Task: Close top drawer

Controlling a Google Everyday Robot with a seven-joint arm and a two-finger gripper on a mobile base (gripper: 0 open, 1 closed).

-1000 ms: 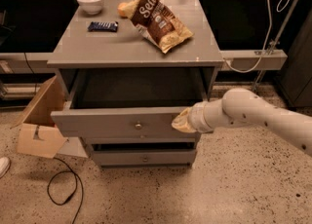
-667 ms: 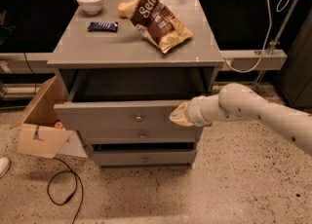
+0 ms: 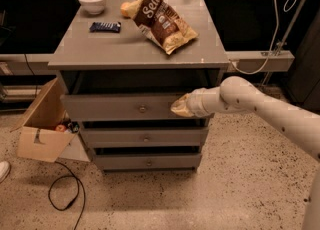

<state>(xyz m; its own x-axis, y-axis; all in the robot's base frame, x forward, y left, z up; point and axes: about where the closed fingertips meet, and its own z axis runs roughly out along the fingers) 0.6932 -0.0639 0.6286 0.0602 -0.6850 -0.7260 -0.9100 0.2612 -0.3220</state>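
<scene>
The top drawer (image 3: pixel 120 107) is a wide grey drawer with a small round metal knob (image 3: pixel 142 108) at its centre. It stands only slightly out from the grey cabinet (image 3: pixel 135 54). My gripper (image 3: pixel 179 107) at the end of the white arm (image 3: pixel 250 104) rests against the right part of the drawer front, to the right of the knob.
On the cabinet top lie a brown snack bag (image 3: pixel 162 21), a white bowl (image 3: pixel 93 0) and a dark bar (image 3: pixel 105 26). Two lower drawers (image 3: pixel 145 137) sit below. An open cardboard box (image 3: pixel 42 124) and a black cable (image 3: pixel 65 194) lie on the floor at left.
The top drawer has slid back into the cabinet, from well open to nearly shut. My gripper moved with it, pressed on the drawer front.
</scene>
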